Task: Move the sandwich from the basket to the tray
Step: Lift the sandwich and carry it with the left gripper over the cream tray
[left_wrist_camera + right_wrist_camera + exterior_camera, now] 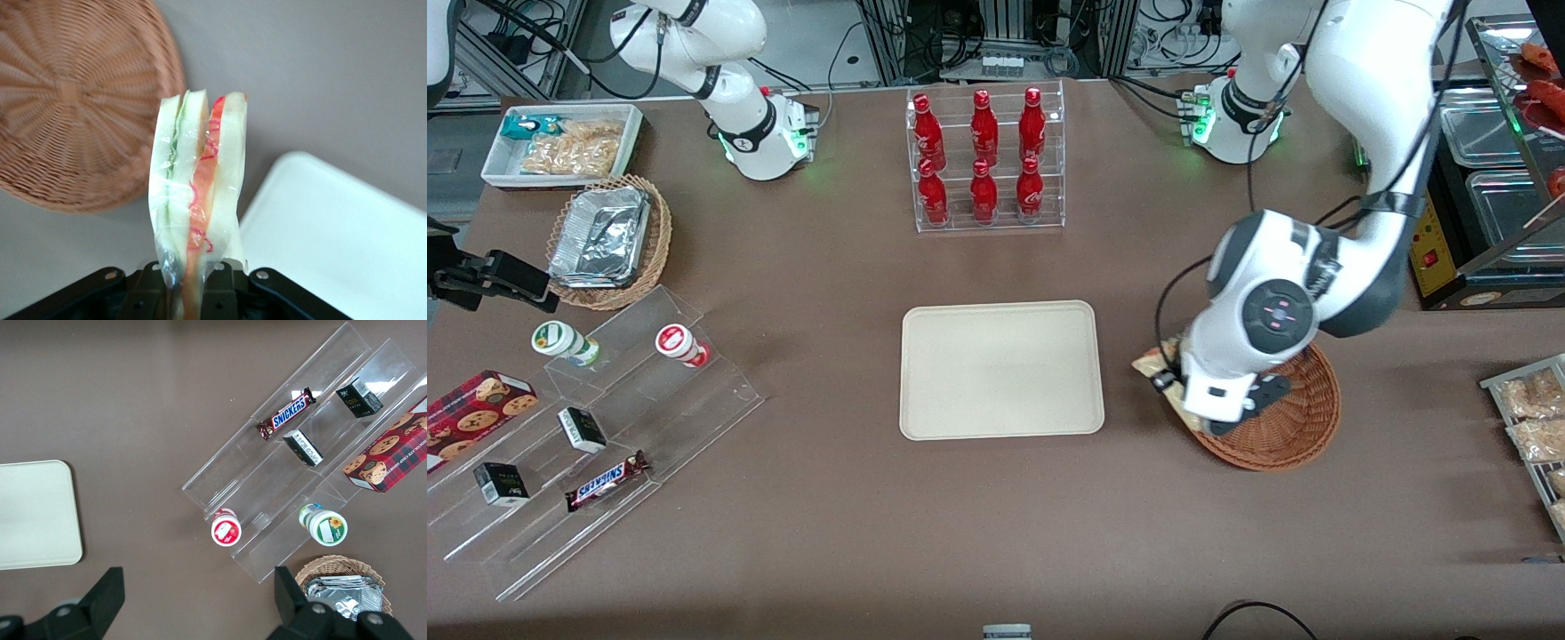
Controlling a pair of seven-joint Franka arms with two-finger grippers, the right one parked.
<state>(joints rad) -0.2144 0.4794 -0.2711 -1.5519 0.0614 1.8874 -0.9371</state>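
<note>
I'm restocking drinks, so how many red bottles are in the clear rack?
6: three on the rack's upper tier, three on the lower tier. None seem hidden. The gripper holds the sandwich beside the basket.

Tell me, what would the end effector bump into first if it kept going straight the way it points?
Probably bare table. The end effector, shut on the sandwich, points down between the basket and tray; depth is unclear.

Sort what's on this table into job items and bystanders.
Job: wrapped triangular white-bread sandwich, held in the left gripper with jaws shut; round reddish-brown wicker basket; flat cream rectangular tray.

Bystanders: red bottles in clear rack; tan wicker basket of foil containers; Snickers bar.
</note>
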